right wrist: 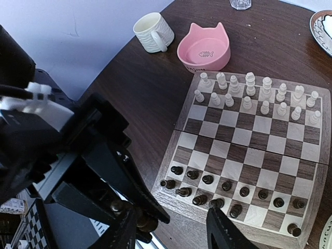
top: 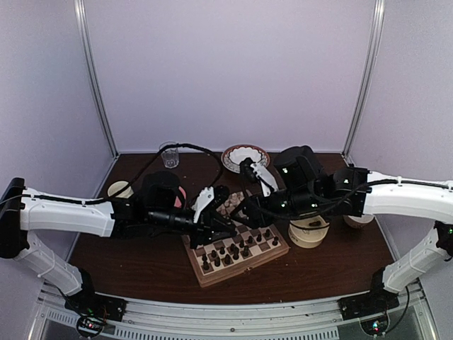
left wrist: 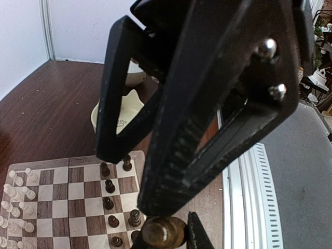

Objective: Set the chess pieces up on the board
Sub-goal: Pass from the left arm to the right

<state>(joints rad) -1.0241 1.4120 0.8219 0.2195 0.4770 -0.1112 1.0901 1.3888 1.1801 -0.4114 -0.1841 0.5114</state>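
The board [right wrist: 250,139] lies on the table, also in the top view [top: 241,256] and the left wrist view [left wrist: 78,210]. Two rows of dark chess pieces [right wrist: 226,185] stand along its near edge, and cream pieces [right wrist: 254,93] along the far edge. My left gripper [left wrist: 165,236] is shut on one dark piece [left wrist: 162,231], held in the air beside the board's corner; the piece also shows in the right wrist view [right wrist: 147,229]. My right gripper [right wrist: 174,231] is open, its fingers on either side of that piece. In the top view the left gripper [top: 216,219] and right gripper [top: 244,205] meet above the board.
A pink cat-shaped bowl [right wrist: 204,49], a cream mug [right wrist: 152,32] and a glass [top: 169,154] stand beyond the board. A patterned plate [top: 245,156] is at the back. A cream container [top: 308,231] stands right of the board. The metal table rail [left wrist: 249,197] runs close by.
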